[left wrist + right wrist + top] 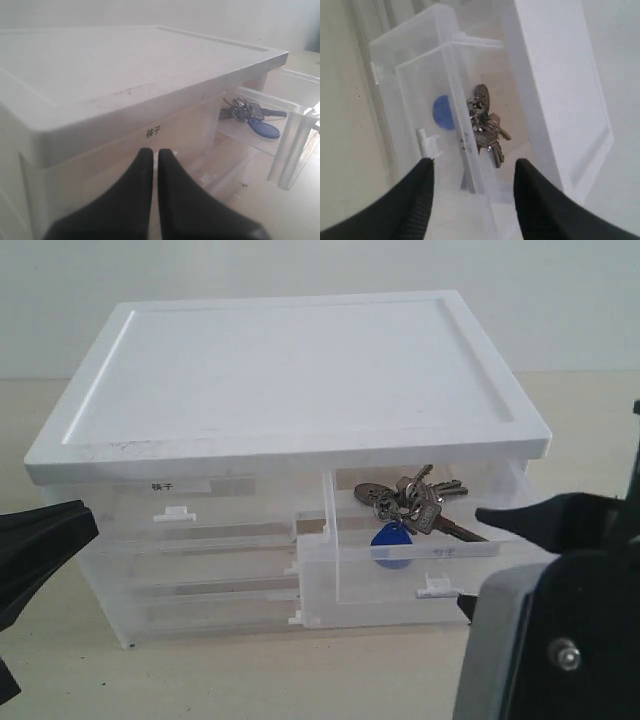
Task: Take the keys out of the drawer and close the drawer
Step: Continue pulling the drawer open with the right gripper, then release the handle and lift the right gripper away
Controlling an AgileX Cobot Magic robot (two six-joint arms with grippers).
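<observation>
Right wrist view: keys [483, 126] lie inside drawer [415, 82], just beyond spread right hand [473, 164].

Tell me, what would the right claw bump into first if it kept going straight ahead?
Probably the open drawer: its front wall runs between the right gripper's spread fingers, and its white tab handle sits just ahead of one. The keys lie farther in.

A plain pale wall [560, 300] fills the back; the light is soft and even. A beige surface [250, 680] meets it behind.
</observation>
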